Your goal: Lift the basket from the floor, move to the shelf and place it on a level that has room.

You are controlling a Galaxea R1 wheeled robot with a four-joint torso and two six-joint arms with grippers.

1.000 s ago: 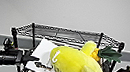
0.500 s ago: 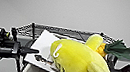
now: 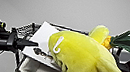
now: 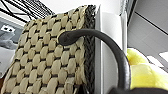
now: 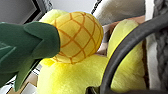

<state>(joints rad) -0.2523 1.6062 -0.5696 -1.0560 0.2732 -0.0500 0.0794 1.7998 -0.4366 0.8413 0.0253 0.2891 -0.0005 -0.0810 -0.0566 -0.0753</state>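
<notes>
The basket [image 4: 47,62] is up in the air between the two arms, in front of the shelf [image 3: 29,28]. It carries a big yellow plush toy [image 3: 85,60], a plush pineapple [image 5: 75,37] with green felt leaves, and a white box [image 3: 43,36]. The toy hides most of the shelf's wire level. The basket's side is cream woven strips with a dark loop handle [image 4: 105,45]. I cannot tell how the left gripper's jaws stand; the right gripper's are almost shut.

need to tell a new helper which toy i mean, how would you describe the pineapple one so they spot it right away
Start at the black wire shelf, in front of which the basket is lifted high. A big yellow plush bulges out of the basket; the pineapple toy sits behind it, towards the right arm. It alone has an orange criss-crossed body and dark green felt leaves.
</notes>
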